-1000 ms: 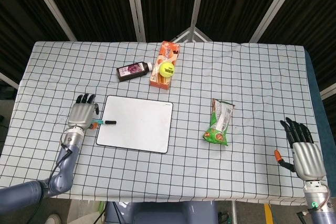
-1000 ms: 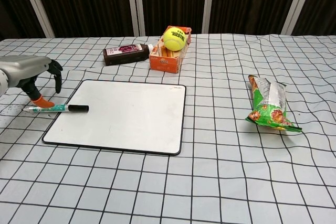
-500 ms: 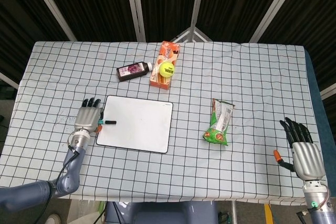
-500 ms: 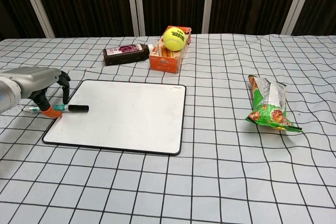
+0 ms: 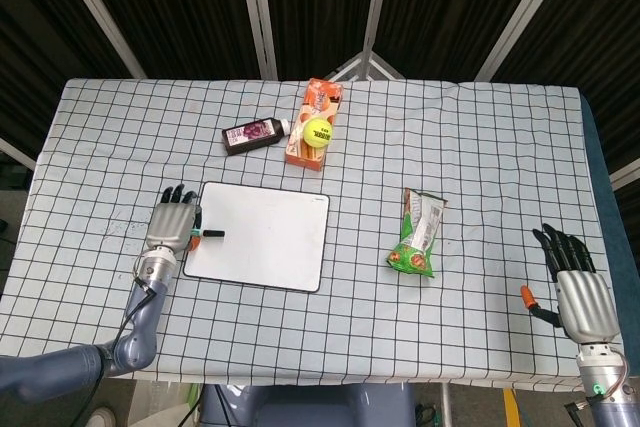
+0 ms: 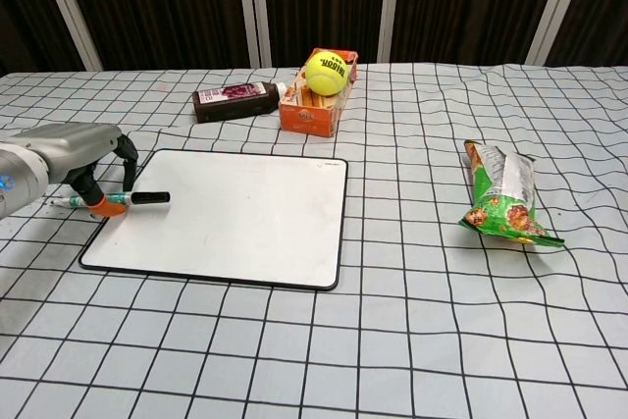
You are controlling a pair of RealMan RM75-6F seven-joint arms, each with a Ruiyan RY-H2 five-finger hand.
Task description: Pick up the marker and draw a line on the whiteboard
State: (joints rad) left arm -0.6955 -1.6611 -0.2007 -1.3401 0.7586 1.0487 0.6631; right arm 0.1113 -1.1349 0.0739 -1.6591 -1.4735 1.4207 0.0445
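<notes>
The checked table (image 5: 480, 147) fills the room's middle, and the whiteboard (image 5: 265, 237) lies flat on it, blank, no line drawn yet. Beyond the whiteboard's far edge sit an orange box (image 5: 318, 117) with a yellow tennis ball (image 5: 319, 129) on it and a dark bottle (image 5: 253, 135) beside it; well off to the whiteboard's right lies a green snack bag (image 5: 418, 235).

The left hand (image 6: 74, 149) has slid in against the whiteboard's left edge over the last second and now sits right on top of the marker (image 6: 137, 198), fingers curled down around its barrel. Whether they truly clamp it I cannot tell; the marker's black cap end pokes onto the whiteboard's left margin, flat as before. So I'd judge the grasp is just forming, lift not begun.

The right hand (image 5: 580, 292) idles far right of the whiteboard, fingers spread, holding nothing.
</notes>
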